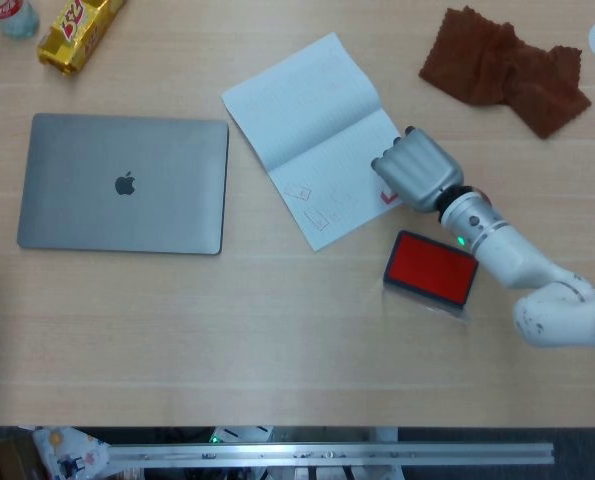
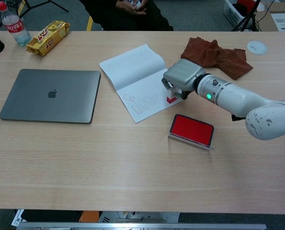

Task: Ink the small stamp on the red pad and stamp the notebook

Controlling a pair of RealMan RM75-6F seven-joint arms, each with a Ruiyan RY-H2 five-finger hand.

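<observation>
Your right hand (image 2: 183, 76) is gripping the small stamp (image 2: 171, 98), fingers closed around its upper part, and is holding its red base down at the near right corner of the open notebook (image 2: 135, 72); from the head view the stamp (image 1: 390, 198) is showing only as a sliver of red peeking out beneath the hand (image 1: 417, 172), so you cannot quite tell whether the base is pressing on the paper or sitting just at its edge. Several faint rectangular marks (image 2: 138, 103) are already lying on the lower part of the page, to the left of the stamp, which suggests earlier impressions, though they are too pale to read. The red ink pad (image 2: 191, 130) is sitting open on the bench (image 2: 132, 167) just in front of the notebook corner, apart from the hand. Judging by this, the inking is looking done and you are in the middle of the pressing step; what is left is lifting the stamp straight up so the mark is not smearing, then setting it down. Your left hand is not appearing in either view.
</observation>
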